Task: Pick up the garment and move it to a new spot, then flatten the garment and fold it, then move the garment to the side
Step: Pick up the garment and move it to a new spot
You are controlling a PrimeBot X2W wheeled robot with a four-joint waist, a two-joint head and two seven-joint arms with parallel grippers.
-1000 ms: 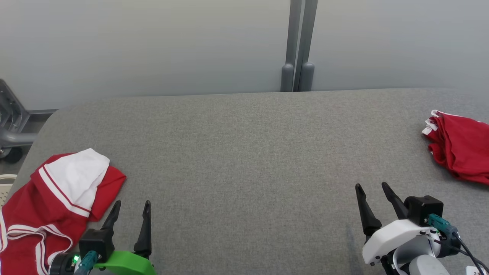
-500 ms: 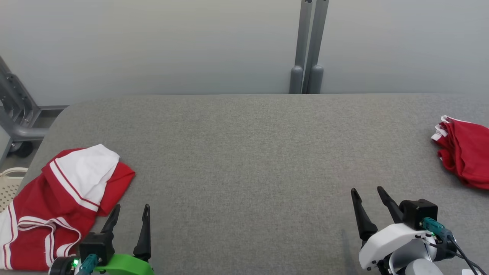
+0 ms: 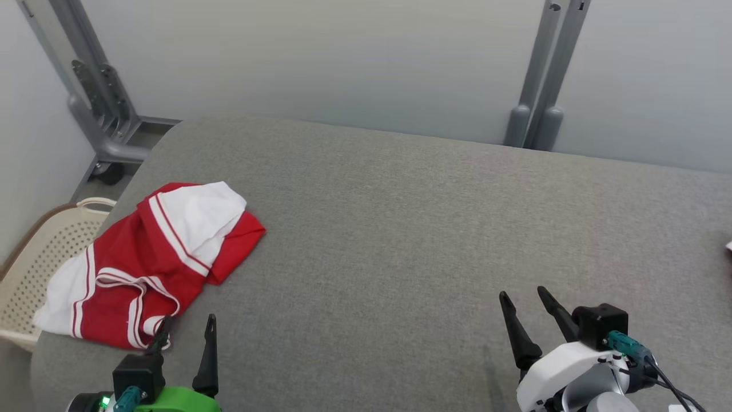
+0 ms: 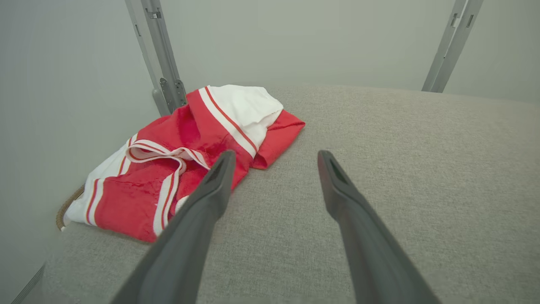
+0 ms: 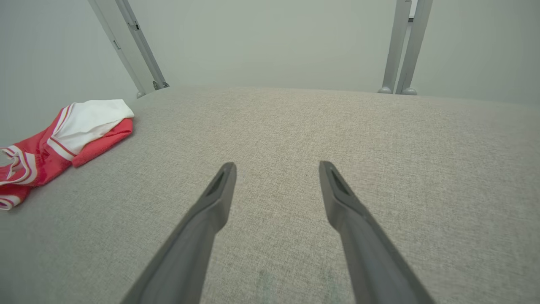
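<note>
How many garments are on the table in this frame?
1 for certain: the red and white garment lies crumpled at the table's left end, by the left gripper. A white scrap at the head view's right edge may be another.

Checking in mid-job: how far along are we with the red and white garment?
Done: nothing that shows. The garment lies crumpled near the left corner of the table, not flattened or folded. In hand: nothing gripped. The left gripper is open close to the garment's near edge; the right gripper is open over bare table. Left: grasp it, move it, flatten, fold, set aside.
</note>
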